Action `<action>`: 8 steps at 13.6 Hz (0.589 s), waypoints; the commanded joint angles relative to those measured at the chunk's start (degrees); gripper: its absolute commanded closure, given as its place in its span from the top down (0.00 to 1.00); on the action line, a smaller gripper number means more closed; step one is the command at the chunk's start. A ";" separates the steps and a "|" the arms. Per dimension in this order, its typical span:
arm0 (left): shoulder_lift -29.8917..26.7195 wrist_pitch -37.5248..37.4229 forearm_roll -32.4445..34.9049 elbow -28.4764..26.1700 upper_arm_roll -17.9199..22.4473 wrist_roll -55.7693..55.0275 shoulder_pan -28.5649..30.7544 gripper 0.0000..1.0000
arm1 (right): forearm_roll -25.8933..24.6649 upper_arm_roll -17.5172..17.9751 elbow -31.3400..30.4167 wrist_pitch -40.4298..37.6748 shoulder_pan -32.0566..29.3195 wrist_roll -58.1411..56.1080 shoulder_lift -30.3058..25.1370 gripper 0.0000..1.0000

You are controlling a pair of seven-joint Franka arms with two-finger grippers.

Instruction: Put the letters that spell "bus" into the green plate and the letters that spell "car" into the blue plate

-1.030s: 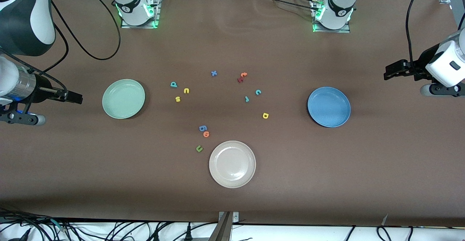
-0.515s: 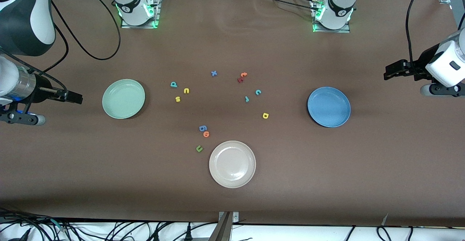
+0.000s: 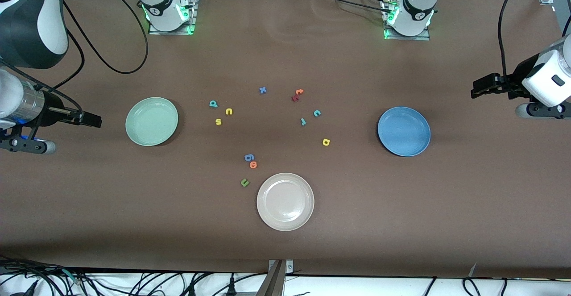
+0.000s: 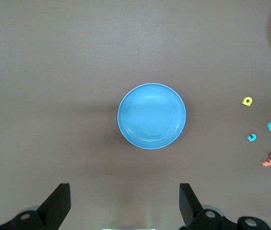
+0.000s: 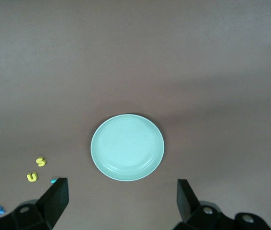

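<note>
Nearest the front camera lies the beige-white plate (image 3: 285,202). Yellow a (image 3: 326,142) sits at the blue plate (image 3: 403,131)'s nine o'clock, below teal c (image 3: 316,113) and r (image 3: 303,121). Teal b (image 3: 213,104), yellow u (image 3: 229,111) and s (image 3: 218,121) lie at the green plate (image 3: 151,121)'s three o'clock. Both plates empty. The left gripper (image 4: 124,203) and right gripper (image 5: 121,201) hang high at the table's ends, fingers spread.

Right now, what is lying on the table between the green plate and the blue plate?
Front view: between the green plate and the blue plate lie small foam letters, among them a yellow u and a teal c.
</note>
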 commanded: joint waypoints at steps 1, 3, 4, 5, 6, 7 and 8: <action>1.12 -1.49 1.39 2.28 -0.26 1.02 -0.07 1.00 | 0.94 0.28 -1.21 0.11 0.06 1.16 -1.49 1.00; 1.12 -1.49 1.39 2.28 -0.17 1.02 -0.07 1.00 | 1.02 0.28 -1.30 -0.15 0.06 1.25 -1.58 1.00; 1.12 -1.49 1.39 2.28 -0.26 1.02 -0.07 1.00 | 1.02 0.28 -1.30 -0.24 0.06 1.16 -1.58 1.00; 1.12 -1.49 1.39 2.28 -0.26 1.02 -0.07 1.00 | 1.02 0.37 -1.30 -0.42 0.06 1.16 -1.67 1.00; 1.12 -1.49 1.39 2.28 -0.17 1.02 -0.07 1.00 | 1.02 0.37 -1.21 -0.42 0.06 1.08 -1.75 1.00; 1.12 -1.49 1.39 2.28 -0.17 1.02 -0.07 1.00 | 0.94 0.46 -1.21 -0.50 0.15 0.99 -1.75 1.00; 1.12 -1.49 1.39 2.28 -0.17 1.11 -0.07 1.00 | 0.76 0.54 -1.30 -0.59 0.41 0.90 -1.75 1.00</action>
